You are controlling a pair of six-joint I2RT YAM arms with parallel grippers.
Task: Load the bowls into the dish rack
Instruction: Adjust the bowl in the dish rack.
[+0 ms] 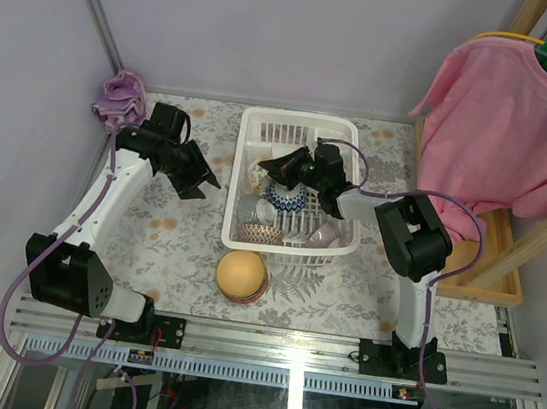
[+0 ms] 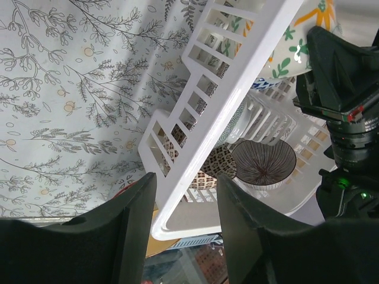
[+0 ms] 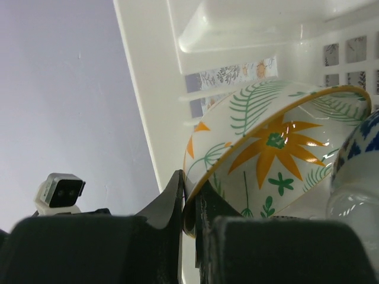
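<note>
The white dish rack [image 1: 242, 160] sits in the middle of the table [image 1: 169, 231]. The right gripper [image 3: 188, 198] is inside the rack, near its left wall. Its two fingers are pressed tight on the rim of a white bowl with an orange flower [image 3: 278, 160]. One finger is inside the bowl and one is outside. The flower bowl is tipped up on its side and leans by the rack wall.

More bowls are in the rack. A blue and white bowl [image 1: 284, 198] is just beside the flower bowl. A grey bowl [image 1: 250, 207] is close to the left wall. A brown patterned bowl [image 2: 216, 163] and a dark striped bowl [image 2: 263, 163] stand side by side at the near end of the rack.

Some bowls are not in the rack yet. A small stack sits on the table just in front of the rack, with an orange-yellow bowl [image 1: 241, 274] on top.

The left gripper [image 1: 196, 179] hangs over the table on the left side of the rack, near it but not touching. Its fingers [image 2: 130, 225] are spread apart and hold nothing.

A purple cloth [image 1: 118, 98] lies in the far left corner. A pink shirt [image 1: 516, 126] hangs on the right
</note>
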